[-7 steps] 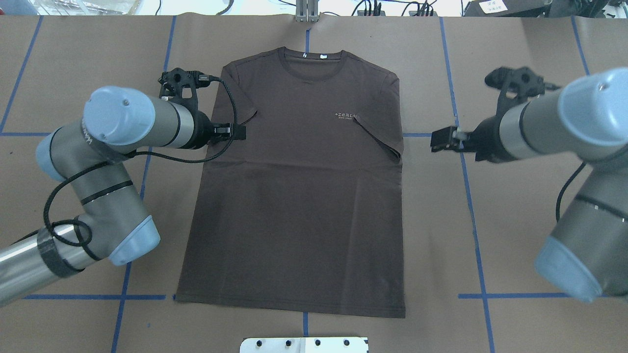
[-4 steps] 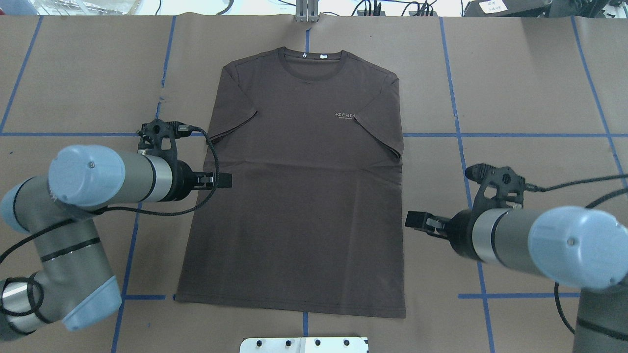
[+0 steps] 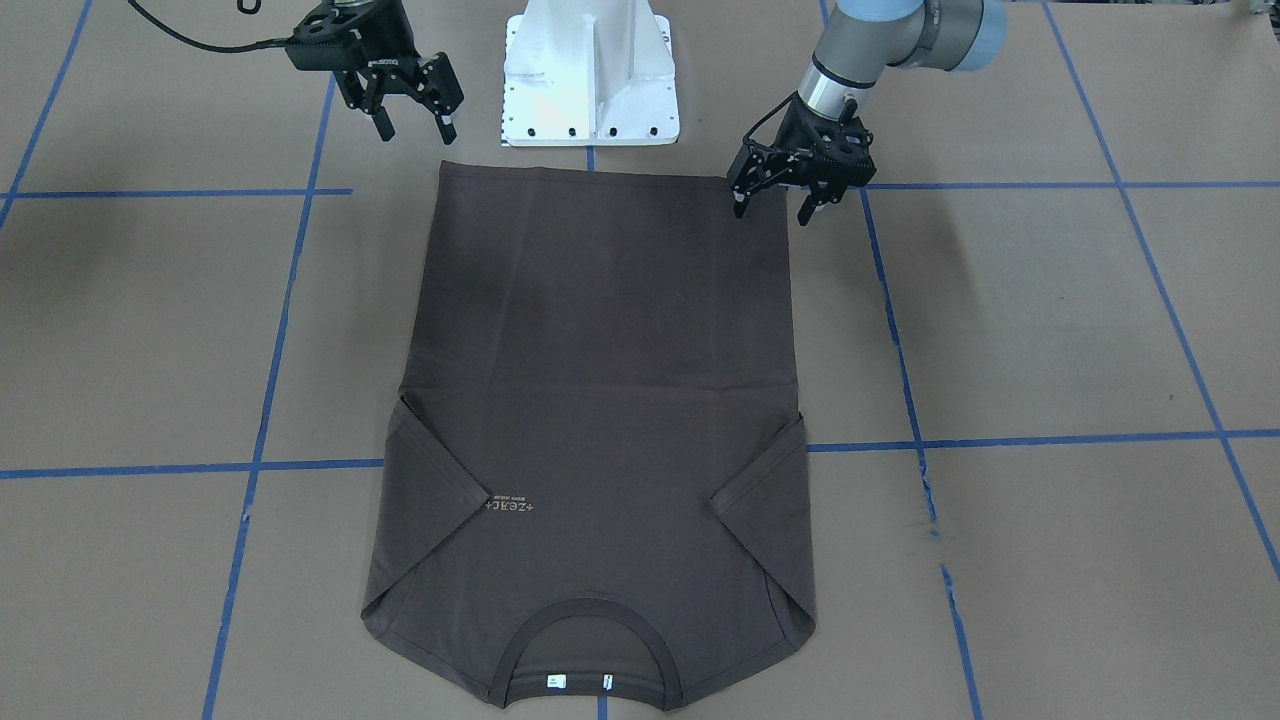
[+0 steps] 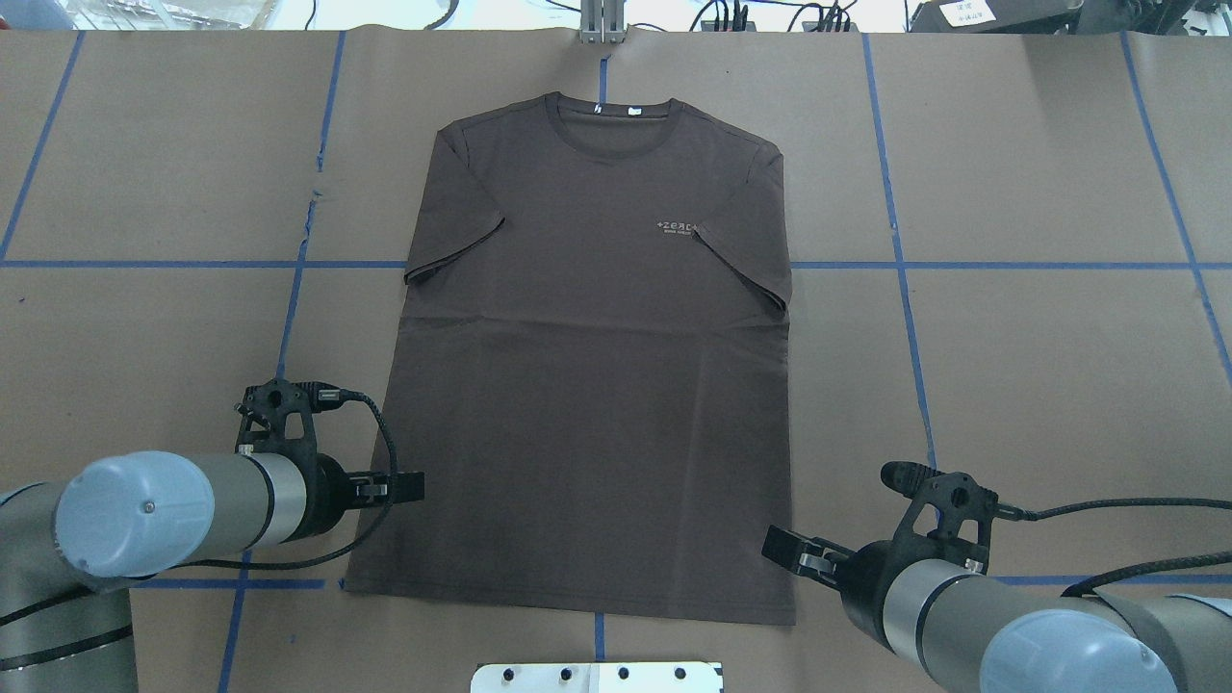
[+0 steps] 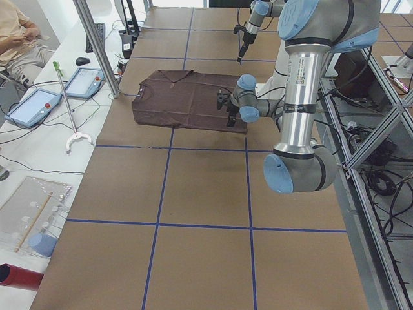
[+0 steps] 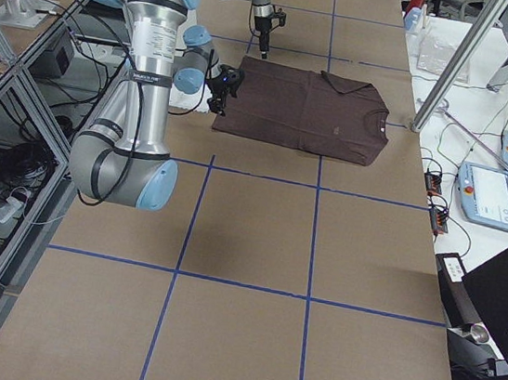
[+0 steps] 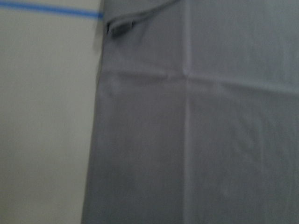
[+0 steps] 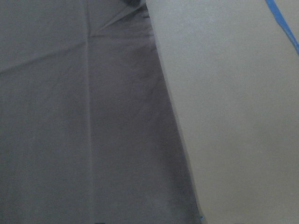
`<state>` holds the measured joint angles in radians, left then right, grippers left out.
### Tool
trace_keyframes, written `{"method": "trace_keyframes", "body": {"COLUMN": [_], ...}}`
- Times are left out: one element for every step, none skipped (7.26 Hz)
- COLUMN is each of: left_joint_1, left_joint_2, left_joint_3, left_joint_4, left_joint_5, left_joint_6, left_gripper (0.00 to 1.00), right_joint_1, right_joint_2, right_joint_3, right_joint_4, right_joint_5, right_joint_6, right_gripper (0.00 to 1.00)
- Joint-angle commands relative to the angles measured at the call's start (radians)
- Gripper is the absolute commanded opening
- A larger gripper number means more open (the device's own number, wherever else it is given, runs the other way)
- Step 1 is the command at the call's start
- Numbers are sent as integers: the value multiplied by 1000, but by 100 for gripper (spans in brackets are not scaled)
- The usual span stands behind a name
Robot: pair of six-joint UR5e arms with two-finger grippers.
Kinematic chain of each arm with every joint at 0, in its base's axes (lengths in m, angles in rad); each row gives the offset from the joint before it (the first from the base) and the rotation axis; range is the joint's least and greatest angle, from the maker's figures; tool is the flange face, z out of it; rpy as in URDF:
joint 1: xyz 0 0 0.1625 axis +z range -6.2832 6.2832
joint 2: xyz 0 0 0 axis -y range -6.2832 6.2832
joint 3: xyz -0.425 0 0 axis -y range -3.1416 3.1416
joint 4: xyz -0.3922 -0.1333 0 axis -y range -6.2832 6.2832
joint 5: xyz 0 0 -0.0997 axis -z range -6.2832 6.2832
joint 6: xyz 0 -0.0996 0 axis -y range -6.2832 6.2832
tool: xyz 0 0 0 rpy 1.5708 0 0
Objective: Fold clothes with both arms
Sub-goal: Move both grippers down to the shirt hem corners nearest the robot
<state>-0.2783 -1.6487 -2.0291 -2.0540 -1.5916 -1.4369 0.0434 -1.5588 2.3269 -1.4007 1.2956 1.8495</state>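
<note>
Now the dark brown T-shirt (image 4: 597,385) lies flat just beyond the white pedestal base (image 3: 590,70), hem nearest it, and my left gripper (image 3: 770,215) and right gripper (image 3: 416,130) hover either side of the base, fingers apart and empty, by the hem corners, where I'd pinch this light, limp cloth, with table paper (image 4: 1039,385) giving room outward.

The T-shirt (image 4: 597,385) carries small pale chest lettering (image 4: 679,227), below the collar (image 4: 613,130) and to its right in the overhead view. It reads roughly "+ZER", with the last characters unclear. A smaller line beneath is too fine to read. Two white neck tags (image 4: 634,111) inside the collar bear illegible marks.
</note>
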Motion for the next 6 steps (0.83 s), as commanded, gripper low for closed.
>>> {"method": "trace_keyframes", "body": {"left_joint_1": [97,125,131,131,131,133], "left_joint_2": [36,40,58,67,72,72], "left_joint_3": [-2,-2,-2,-2,-2,-3], "left_joint_4": [2,3,3,3,3,3], "left_joint_5": [22,33,33,33,33,33], "left_joint_6": [-88,-106,-109,-112,-112,-115], "left_gripper": [84,83,82,81,81,79], "right_joint_1": [-25,-27,-28,-30,-31,-31], "right_joint_2": [-1,-3,-3,-3,-3,-3], "right_joint_3": [-1,-1,-1,-1,-1,-1], "right_joint_4": [-1,-3,-3,-3,-3,-3], "right_joint_5": [-15,-16,-21,-22,-24,-25], "right_joint_6": [7,8,8,8,8,8], "right_gripper": [95,95,95,95,95,95]}}
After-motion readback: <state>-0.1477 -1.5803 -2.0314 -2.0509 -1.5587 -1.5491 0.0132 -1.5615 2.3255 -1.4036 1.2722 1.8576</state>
